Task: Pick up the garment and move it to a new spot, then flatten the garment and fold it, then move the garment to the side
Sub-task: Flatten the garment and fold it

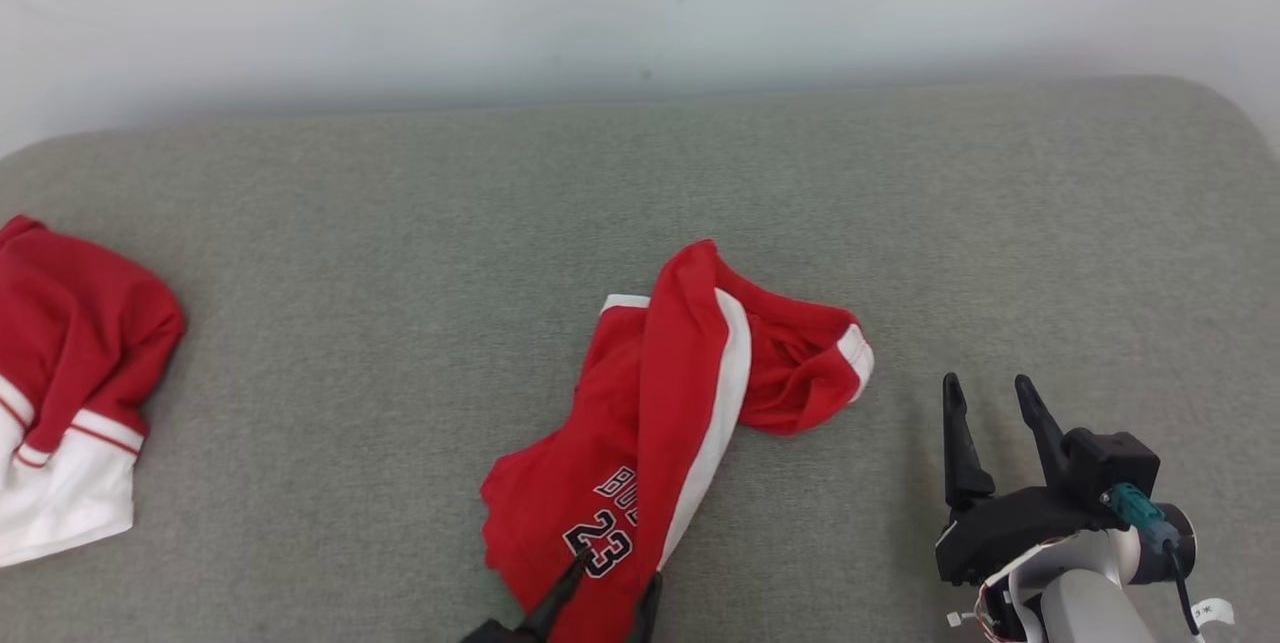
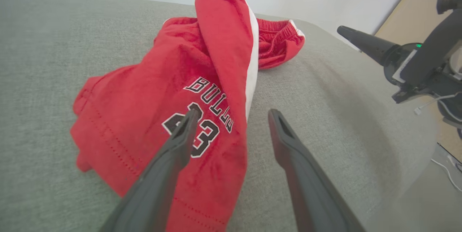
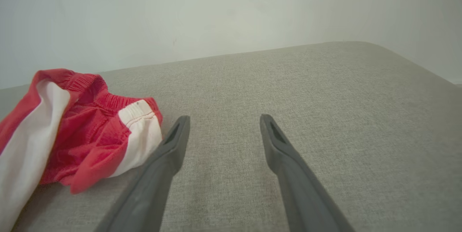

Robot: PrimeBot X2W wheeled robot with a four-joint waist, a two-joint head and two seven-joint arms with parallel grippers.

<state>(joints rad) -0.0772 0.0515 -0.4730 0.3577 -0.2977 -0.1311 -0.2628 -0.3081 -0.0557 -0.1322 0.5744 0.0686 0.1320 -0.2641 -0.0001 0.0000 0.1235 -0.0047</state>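
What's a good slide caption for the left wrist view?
Open left gripper poised at crumpled red-and-white Bulls 23 shorts on grey fabric cushion.

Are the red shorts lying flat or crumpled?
Crumpled: the red shorts lie twisted on the grey cushion, a white-striped panel folded over the front, waistband bunched.

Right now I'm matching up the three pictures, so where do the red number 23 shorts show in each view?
Head view: red shorts, bottom centre, stretching up to the right.
Left wrist view: centre-left, number 23 nearest the camera.
Right wrist view: left edge, waistband end.
Shared landmark: the white waistband patch, at the shorts' right end.
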